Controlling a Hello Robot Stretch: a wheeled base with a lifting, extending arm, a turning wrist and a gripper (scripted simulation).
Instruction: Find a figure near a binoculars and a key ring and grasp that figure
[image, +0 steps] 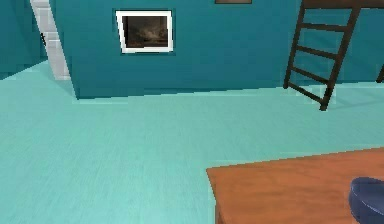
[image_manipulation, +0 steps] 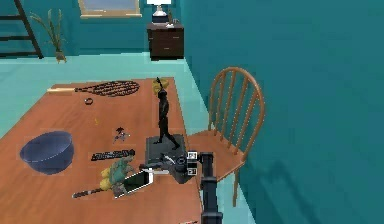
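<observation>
Arm side view: dark figure (image_manipulation: 162, 112) upright on table (image_manipulation: 60, 115), nr edge by chair (image_manipulation: 235, 110); gripper (image_manipulation: 165, 166) near its base. Finger state, any hold: can't tell. Advice: go slow, take slim body w/o tipping.

Teal wall (image: 230, 60), framed picture (image: 145, 31); dark ladder (image: 322, 55); wooden table (image: 280, 190) corner, blue bowl (image: 368, 197).

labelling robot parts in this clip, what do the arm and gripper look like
The arm is a dark square bar. At its far end sit two small white squares with black marks, and beside them the gripper has a dark body with two thin fingers.
</observation>
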